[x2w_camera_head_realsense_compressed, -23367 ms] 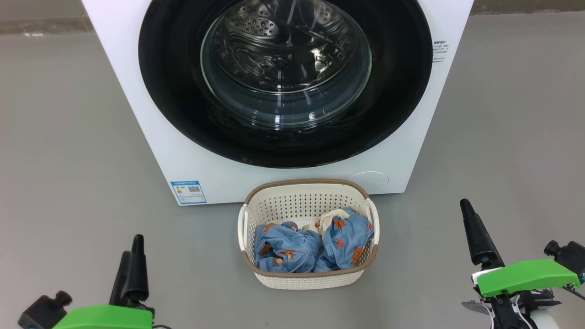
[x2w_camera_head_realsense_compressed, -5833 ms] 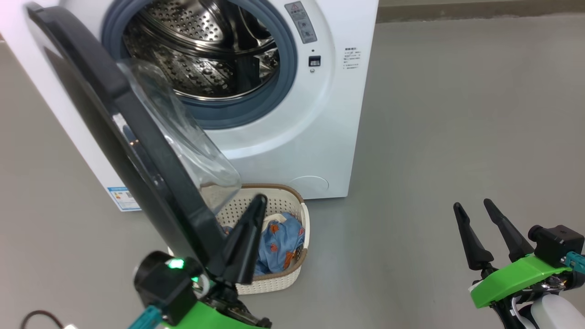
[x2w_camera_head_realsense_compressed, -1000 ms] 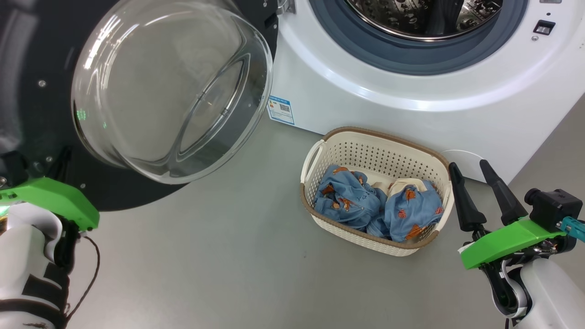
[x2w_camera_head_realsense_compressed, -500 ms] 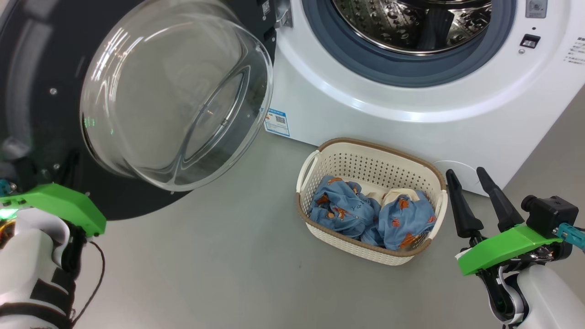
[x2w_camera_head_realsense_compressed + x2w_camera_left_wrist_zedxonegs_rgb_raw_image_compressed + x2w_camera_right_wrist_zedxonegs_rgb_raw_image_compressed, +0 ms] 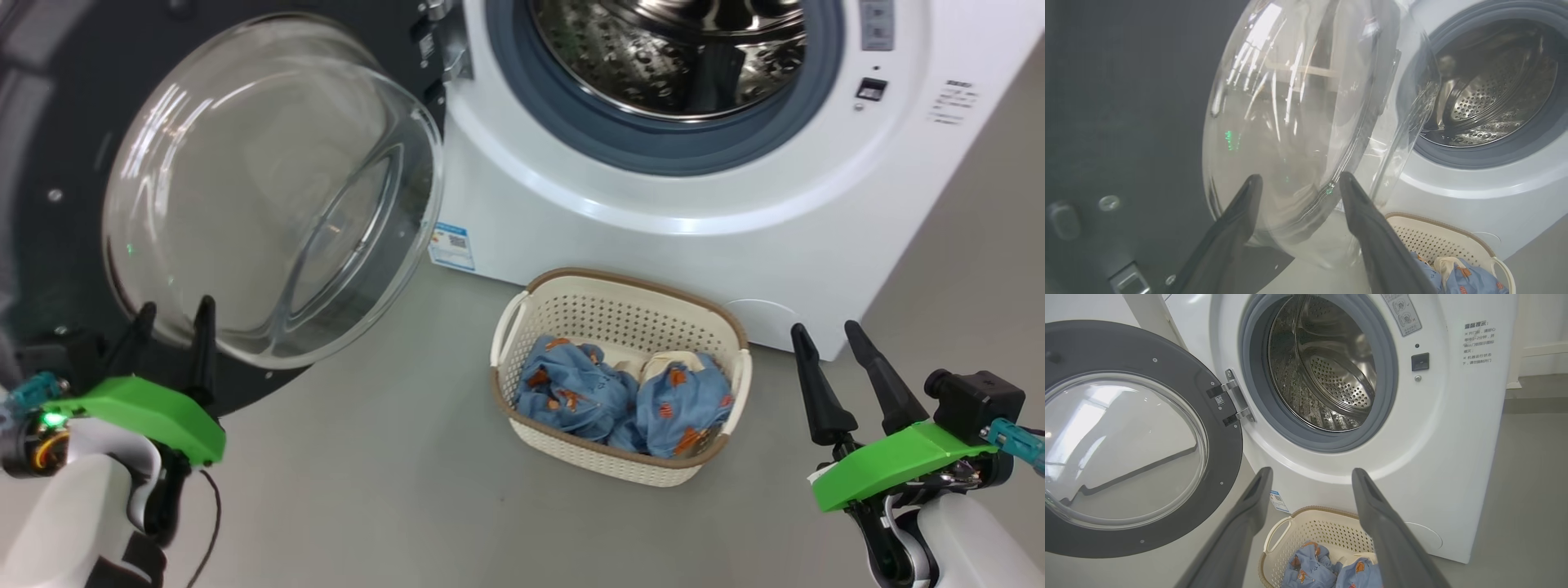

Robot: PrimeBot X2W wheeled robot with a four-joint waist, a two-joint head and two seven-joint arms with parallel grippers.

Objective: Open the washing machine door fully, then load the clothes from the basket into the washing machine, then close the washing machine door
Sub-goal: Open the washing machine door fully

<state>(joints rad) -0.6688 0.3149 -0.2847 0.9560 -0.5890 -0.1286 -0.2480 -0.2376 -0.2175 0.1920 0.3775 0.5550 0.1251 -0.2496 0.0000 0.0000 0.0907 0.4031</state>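
Just opened, left tool [image 5: 175, 304] sits by door [image 5: 49, 122]; right tool [image 5: 823, 326] open nr basket [image 5: 614, 274].

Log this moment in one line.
round glossy black door: open | blue bear-print clothes: in cream perforated basket | left claw: open | right claw: open

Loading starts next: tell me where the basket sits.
Head view, lower centre: the basket stands on the floor in front of the washing machine, right of its open door.
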